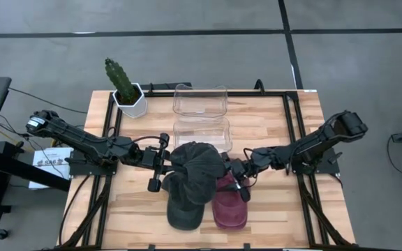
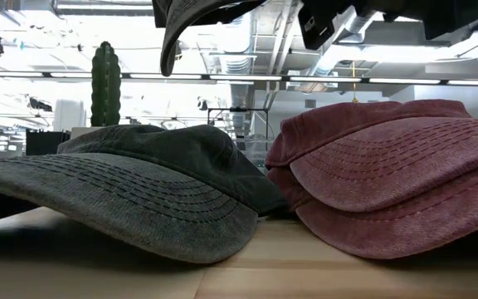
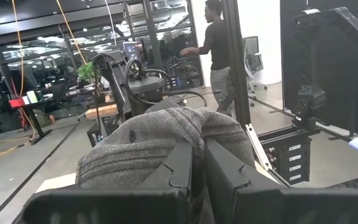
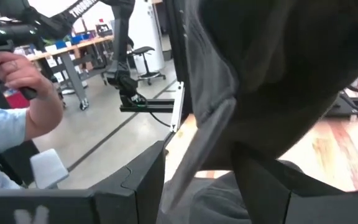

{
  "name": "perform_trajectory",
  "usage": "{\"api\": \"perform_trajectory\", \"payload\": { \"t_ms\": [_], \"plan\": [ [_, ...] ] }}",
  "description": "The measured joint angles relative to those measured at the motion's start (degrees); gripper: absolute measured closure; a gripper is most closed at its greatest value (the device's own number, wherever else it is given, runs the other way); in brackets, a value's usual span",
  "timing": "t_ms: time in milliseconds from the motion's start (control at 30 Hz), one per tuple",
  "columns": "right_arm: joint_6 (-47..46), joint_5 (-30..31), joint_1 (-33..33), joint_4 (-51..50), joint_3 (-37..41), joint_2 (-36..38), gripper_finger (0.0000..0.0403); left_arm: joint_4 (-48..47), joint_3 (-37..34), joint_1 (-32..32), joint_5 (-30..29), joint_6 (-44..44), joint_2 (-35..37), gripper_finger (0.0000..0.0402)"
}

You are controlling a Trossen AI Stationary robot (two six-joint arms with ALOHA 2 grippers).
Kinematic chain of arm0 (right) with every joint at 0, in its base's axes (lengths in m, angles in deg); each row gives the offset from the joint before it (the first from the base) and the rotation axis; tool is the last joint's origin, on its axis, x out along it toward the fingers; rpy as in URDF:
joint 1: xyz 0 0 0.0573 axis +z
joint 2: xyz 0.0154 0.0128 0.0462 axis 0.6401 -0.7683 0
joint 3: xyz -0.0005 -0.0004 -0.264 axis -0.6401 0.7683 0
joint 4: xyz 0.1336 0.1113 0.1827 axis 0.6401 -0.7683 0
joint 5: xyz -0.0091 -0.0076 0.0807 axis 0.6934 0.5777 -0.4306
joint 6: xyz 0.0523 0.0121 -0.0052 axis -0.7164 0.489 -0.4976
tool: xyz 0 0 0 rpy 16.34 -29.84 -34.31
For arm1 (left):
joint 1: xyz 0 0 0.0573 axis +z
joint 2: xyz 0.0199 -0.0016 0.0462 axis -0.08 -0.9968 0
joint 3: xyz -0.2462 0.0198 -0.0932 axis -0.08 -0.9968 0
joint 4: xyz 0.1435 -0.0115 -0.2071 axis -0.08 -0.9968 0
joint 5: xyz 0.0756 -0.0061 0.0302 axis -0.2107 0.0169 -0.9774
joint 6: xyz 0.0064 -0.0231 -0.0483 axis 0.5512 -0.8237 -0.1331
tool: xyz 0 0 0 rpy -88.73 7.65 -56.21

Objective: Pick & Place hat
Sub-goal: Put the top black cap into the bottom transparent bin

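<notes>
Grey hat held up over worktop centre, above dark hat and maroon hat. Left gripper jaws clamped on its fabric. Right gripper jaws spread, hat edge between.

High: table being viewed from overhead | Low: being aimed level, close behind caps | Wrists: being pointed past fingers; lifted cap being shared.
</notes>
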Motion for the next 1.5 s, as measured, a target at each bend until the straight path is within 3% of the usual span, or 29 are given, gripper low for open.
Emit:
{"api": "perform_trajectory", "payload": {
  "t_ms": [267, 467, 800, 1167, 1500],
  "plan": [
    [-0.6, 0.1, -1.0, 0.8, 0.0, -1.1, 0.025, 0.0, 0.0, 0.0, 0.0, 0.0, 0.0, 0.0378],
    [0.3, 0.0, -1.1, 0.7, 0.0, -1.1, 0.0385, 0.3, 0.0, 0.0, 0.0, 0.0, 0.0, 0.0378],
    [1.0, -0.1, -1.1, 0.6, 0.0, -1.1, 0.0398, 0.3, 0.0, 0.0, 0.1, -0.6, 0.0, 0.0354],
    [1.4, -0.2, -1.1, -1.9, 0.0, -1.0, 0.04, -3.1, 0.0, -0.2, 10.2, -6.6, 0.0, 0.0294],
    [1.2, -0.2, 0.7, -3.8, 0.0, -0.9, 0.04, -5.4, 0.0, -0.9, 12.8, -7.8, 0.3, 0.0286]
  ]
}}
